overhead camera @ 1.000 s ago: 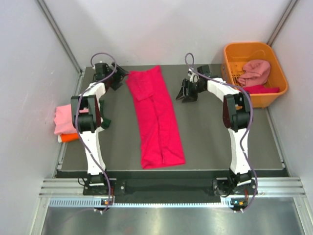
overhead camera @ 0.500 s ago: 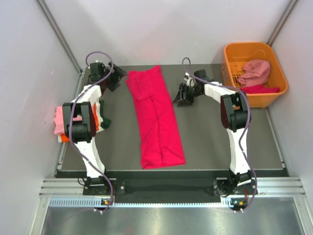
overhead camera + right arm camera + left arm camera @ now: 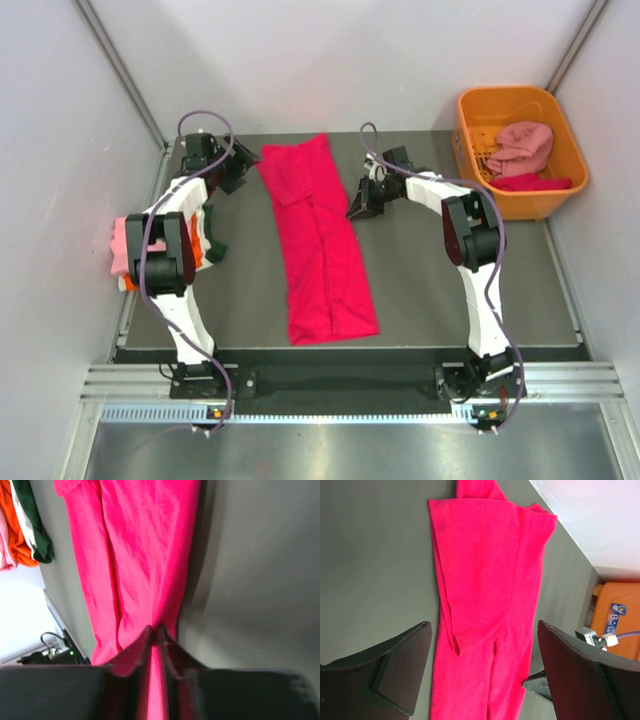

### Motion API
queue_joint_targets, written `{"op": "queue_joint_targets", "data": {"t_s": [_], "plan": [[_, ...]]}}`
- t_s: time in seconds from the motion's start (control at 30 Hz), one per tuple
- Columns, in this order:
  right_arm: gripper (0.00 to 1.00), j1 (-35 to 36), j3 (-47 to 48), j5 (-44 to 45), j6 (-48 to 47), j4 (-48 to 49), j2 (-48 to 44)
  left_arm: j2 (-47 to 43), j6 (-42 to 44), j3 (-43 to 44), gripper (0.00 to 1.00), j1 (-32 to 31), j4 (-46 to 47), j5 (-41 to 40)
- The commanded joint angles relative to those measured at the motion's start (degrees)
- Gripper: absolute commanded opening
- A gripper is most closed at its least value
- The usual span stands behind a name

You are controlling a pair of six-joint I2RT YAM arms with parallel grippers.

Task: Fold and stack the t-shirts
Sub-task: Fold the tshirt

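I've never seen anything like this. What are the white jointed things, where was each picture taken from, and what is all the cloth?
They are two robot arms bolted at the near edge of a dark grey table. The wide picture comes from a fixed camera above and behind them; the other two come from a camera on each wrist, looking past that arm's black fingers. On the table lies a bright crimson-pink t-shirt, folded into a long strip. The left end effector is open near its far end, holding nothing. The right end effector looks pinched shut on the shirt's right edge. A pile of folded shirts, pink, orange and dark green, sits at the left edge. The rigid orange plastic basket holds dusty pink cloth.
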Motion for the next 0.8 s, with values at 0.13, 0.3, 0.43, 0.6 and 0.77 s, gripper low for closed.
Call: {"op": "queue_joint_targets", "data": {"t_s": [0.13,0.3,0.43,0.6,0.77], "plan": [[0.00,-1.7,-1.1,1.1,2.1,5.2,-0.2,1.7,3.4,1.8,0.90,-1.7,-0.6,-1.3],[0.00,-3.1,-4.6,0.6,2.7,7.2,-1.3,10.7,4.6,7.6,0.85,-3.8,-3.3,-1.3],[0.00,-3.5,-6.1,0.3,2.3,7.8,-1.9,16.9,4.7,14.6,0.74,-5.0,-5.9,-2.6],[0.00,-4.1,-8.0,0.0,2.0,8.9,-2.6,22.2,4.5,19.3,0.63,-6.2,-7.7,-5.4],[0.00,-5.3,-10.4,0.8,1.8,9.8,-4.8,26.5,3.9,23.7,0.54,-7.4,-7.7,-4.0]]}}
